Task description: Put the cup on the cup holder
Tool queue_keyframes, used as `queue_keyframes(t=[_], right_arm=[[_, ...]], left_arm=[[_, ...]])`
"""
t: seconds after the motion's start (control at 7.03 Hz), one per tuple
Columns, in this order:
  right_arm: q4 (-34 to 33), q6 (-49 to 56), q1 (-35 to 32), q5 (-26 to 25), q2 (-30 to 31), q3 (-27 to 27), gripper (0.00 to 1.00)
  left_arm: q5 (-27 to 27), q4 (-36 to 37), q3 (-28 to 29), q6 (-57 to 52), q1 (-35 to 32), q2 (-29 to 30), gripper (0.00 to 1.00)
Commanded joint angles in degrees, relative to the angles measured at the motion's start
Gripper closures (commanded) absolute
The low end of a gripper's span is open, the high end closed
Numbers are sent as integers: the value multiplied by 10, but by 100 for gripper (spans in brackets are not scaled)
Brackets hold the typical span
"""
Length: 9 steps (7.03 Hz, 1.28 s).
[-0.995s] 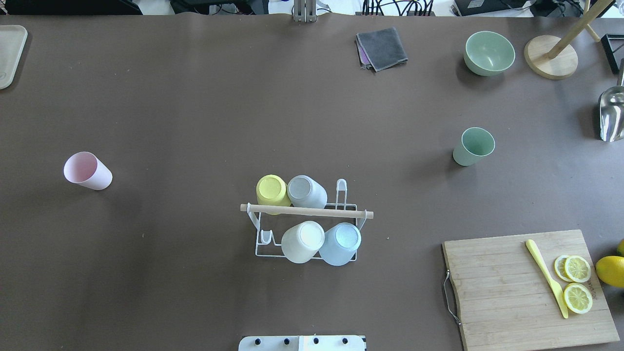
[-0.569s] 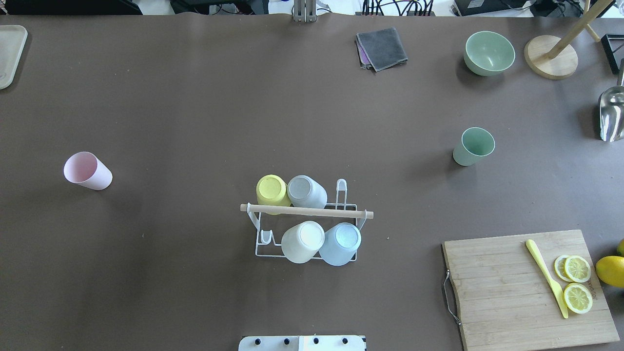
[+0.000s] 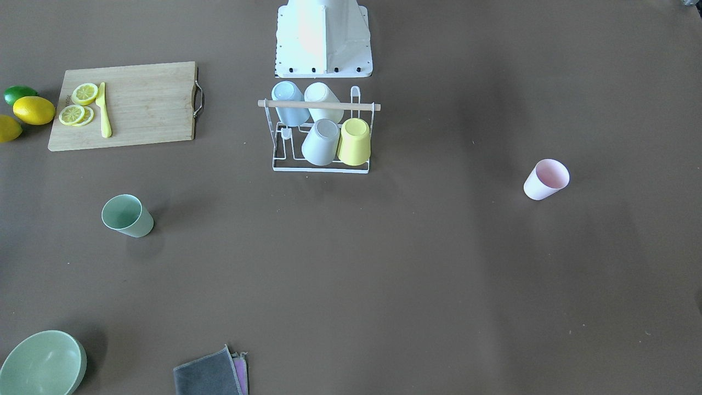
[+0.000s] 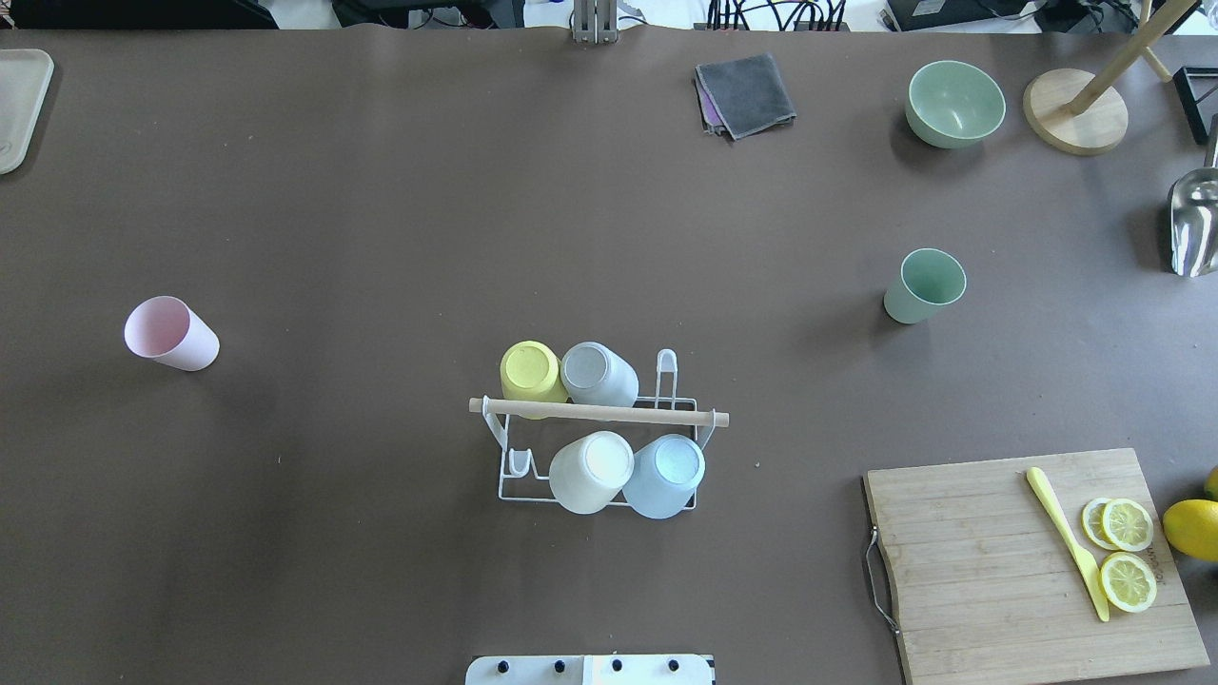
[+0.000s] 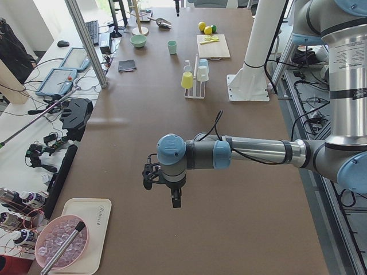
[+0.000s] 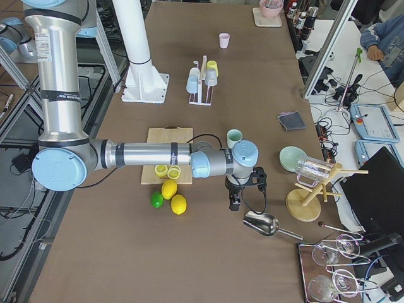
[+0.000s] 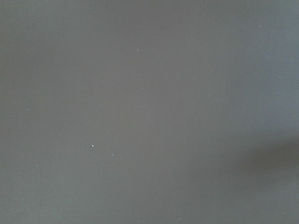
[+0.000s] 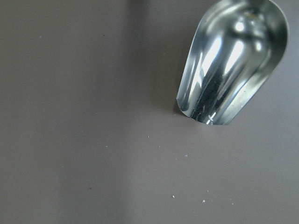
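In the overhead view, going left to right, a pink cup point(image 4: 171, 333) stands at the left middle of the brown bench point(image 4: 381, 190), open end up and leaning a little in the frame. At lower centre sits the cup holder point(image 4: 598, 447), a white wire rack with a wooden rod point(image 4: 598, 412) across its top. Four cups sit upside down on its prongs: a yellow cup point(image 4: 531, 371) and a grey cup point(image 4: 598, 373) above the rod in the frame, a cream cup point(image 4: 590, 472) and a pale blue cup point(image 4: 664, 475) below it. Two prongs are bare. At right middle a green cup point(image 4: 923, 285) stands well apart from the rack, mouth up.

The left gripper point(image 5: 175, 197) hangs over bare bench in the left side view, the right gripper point(image 6: 235, 201) near a metal scoop point(image 6: 262, 223) in the right side view. Both show only in those side views, and both pairs of fingers are wide open
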<state>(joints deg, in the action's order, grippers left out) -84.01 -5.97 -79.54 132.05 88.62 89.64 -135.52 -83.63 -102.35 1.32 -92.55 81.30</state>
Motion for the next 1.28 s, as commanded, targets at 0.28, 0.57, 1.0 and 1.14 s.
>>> queue_keyframes(t=[0.28,0.57,1.0,1.14], right_arm=[[-120,21,48,-20,-100,3,0],[-163,49,64,-76,-151,4,0],[-264,82,101,-163,-236,17,0],[-297,83,111,-173,-266,17,0]], left_arm=[[-1,0,-1,0,0,0,2],[-2,0,0,0,0,0,2],[-2,0,0,0,0,0,2],[0,0,0,0,1,3,2]])
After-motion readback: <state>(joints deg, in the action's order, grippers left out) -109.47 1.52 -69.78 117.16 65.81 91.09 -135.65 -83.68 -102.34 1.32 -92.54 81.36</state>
